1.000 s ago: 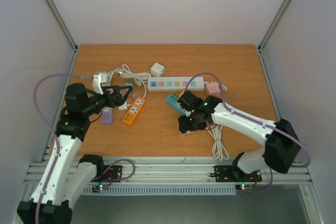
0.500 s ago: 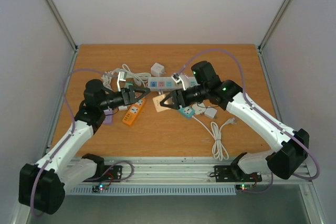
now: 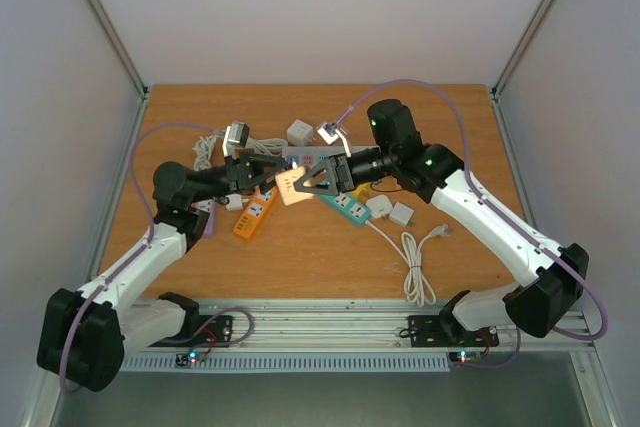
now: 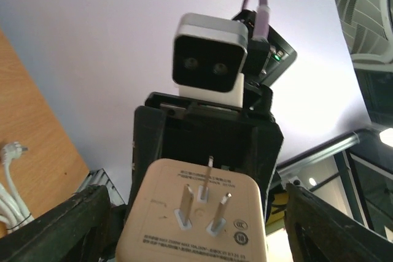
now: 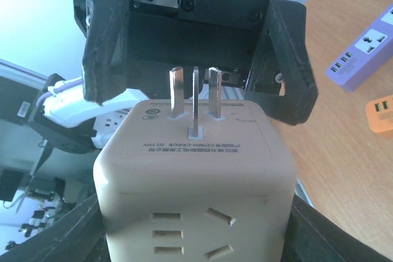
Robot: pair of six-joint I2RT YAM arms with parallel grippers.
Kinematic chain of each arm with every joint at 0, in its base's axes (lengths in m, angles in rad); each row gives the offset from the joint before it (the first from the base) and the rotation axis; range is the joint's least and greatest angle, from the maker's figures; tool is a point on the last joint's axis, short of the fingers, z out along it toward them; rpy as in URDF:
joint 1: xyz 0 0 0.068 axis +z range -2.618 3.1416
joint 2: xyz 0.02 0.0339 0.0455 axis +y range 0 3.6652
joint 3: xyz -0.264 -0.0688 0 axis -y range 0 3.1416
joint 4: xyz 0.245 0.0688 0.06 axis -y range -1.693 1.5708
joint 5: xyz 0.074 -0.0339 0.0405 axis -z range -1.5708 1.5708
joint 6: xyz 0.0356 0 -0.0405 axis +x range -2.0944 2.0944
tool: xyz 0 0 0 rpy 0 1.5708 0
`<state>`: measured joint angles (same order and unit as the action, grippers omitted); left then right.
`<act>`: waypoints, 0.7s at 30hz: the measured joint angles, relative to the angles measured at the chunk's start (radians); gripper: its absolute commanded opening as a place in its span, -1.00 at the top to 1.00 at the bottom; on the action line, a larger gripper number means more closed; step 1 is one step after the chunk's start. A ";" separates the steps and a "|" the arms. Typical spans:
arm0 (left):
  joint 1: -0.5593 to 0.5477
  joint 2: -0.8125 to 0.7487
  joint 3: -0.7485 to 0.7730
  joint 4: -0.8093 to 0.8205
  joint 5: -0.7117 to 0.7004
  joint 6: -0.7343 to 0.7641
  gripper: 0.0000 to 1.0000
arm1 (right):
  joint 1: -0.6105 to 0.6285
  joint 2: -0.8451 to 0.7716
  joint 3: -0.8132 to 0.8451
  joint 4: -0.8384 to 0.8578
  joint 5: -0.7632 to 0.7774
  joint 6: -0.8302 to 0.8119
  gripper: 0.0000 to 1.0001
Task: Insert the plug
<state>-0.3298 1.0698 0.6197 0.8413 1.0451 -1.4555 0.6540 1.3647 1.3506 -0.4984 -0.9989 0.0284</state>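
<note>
No wording can be read outright. The beige plug adapter (image 5: 190, 170), in the grip of the right gripper (image 5: 193, 228), carries tiny print (image 5: 190, 146) on its pronged face, on the hand's side of the prongs, too small to make out. A round mark (image 5: 147, 115) sits beside the prongs. The left wrist view shows an oval mark (image 4: 241, 223), its letters unclear.
</note>
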 measured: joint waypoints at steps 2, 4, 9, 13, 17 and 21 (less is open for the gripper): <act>-0.001 0.012 0.000 0.059 0.006 -0.044 -0.40 | -0.003 0.006 0.010 0.007 -0.011 0.019 0.05; 0.000 0.016 -0.001 0.093 0.014 -0.068 -0.33 | -0.006 0.011 0.016 0.011 -0.024 0.034 0.03; 0.000 0.012 -0.003 0.082 0.021 -0.068 -0.19 | -0.013 0.033 0.038 0.018 -0.050 0.081 0.01; 0.003 -0.028 -0.003 -0.007 0.016 -0.027 -0.08 | -0.016 0.051 0.045 0.020 -0.071 0.091 -0.03; 0.006 -0.068 0.001 -0.094 -0.005 0.016 0.00 | -0.016 0.071 0.057 0.023 -0.095 0.095 -0.15; 0.007 -0.095 0.002 -0.153 -0.033 0.043 0.03 | -0.016 0.076 0.057 0.036 -0.092 0.112 -0.37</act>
<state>-0.3229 0.9749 0.6212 0.6880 1.0119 -1.4124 0.6380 1.4410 1.4075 -0.4622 -1.0912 0.1406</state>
